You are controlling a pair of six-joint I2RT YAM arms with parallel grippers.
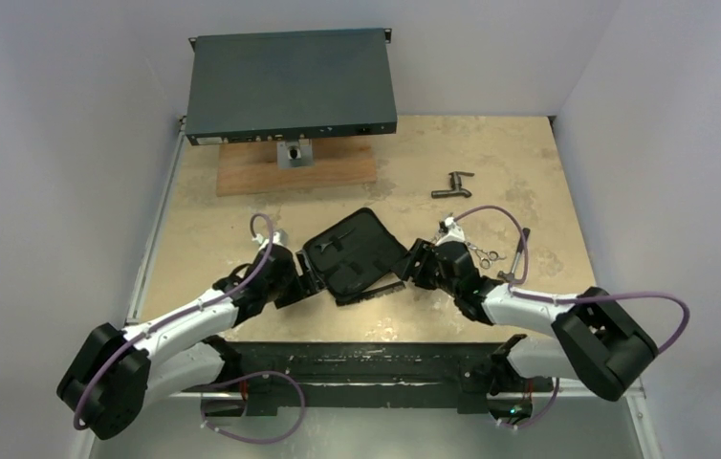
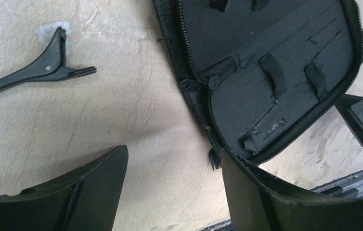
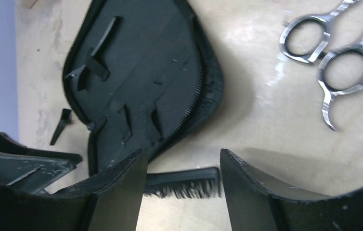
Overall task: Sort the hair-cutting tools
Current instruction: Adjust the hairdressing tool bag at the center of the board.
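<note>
The right hand (image 3: 182,159) is seen spread wide and empty, set low over the comb (image 3: 182,184). The comb lies flat on the worktop (image 3: 266,144) between the two fingers, its teeth turned toward the wrist. Its length appears to run from finger to finger, so a closure as set would likely press on its end. The wrist is better turned until spine and teeth are pinched across, and the fingers brought fully down, since so thin a piece is easily slid rather than lifted. Just beyond the fingertips the open case (image 3: 141,72) is met, its rim close to the comb, so room for a finger on that side is judged scant. Farther out, ahead and to the right, the scissors (image 3: 331,60) lie well apart. The left hand (image 2: 172,151) is also open with nothing in it, one finger at the case rim, where the case might be steadied. The clip (image 2: 35,74) lies ahead to its left.
</note>
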